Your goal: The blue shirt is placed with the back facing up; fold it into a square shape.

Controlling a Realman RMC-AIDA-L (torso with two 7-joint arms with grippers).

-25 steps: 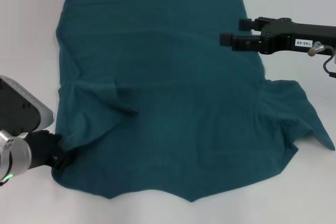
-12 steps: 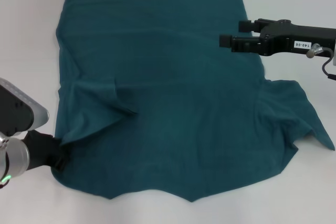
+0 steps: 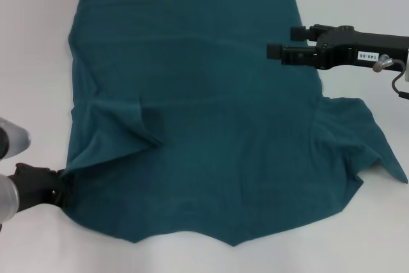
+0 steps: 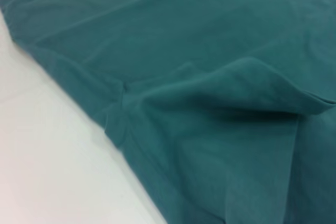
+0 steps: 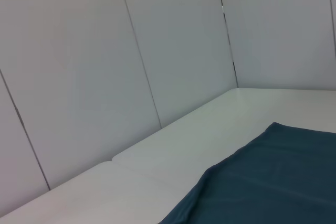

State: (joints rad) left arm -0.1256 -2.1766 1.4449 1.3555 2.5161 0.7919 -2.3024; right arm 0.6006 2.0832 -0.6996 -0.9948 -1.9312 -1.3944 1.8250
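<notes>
Shirt (image 3: pixel 198 107): spread flat on the white table (image 3: pixel 38 43), left sleeve already laid inward over the body, right sleeve still out. Step in hand is judged to be the sleeve stage of the fold. Left gripper (image 3: pixel 56 187): set at the shirt's near left edge; fingers nearly closed, gripping the cloth. Right gripper (image 3: pixel 284 41): held above the right side seam, fingers spread, nothing gripped. Next move is judged to call for the right sleeve.

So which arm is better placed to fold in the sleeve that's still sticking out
Probably the right. The spread sleeve of the shirt lies on the robot's right, just nearer than the right gripper hovering at that edge. The left gripper sits at the opposite corner.
</notes>
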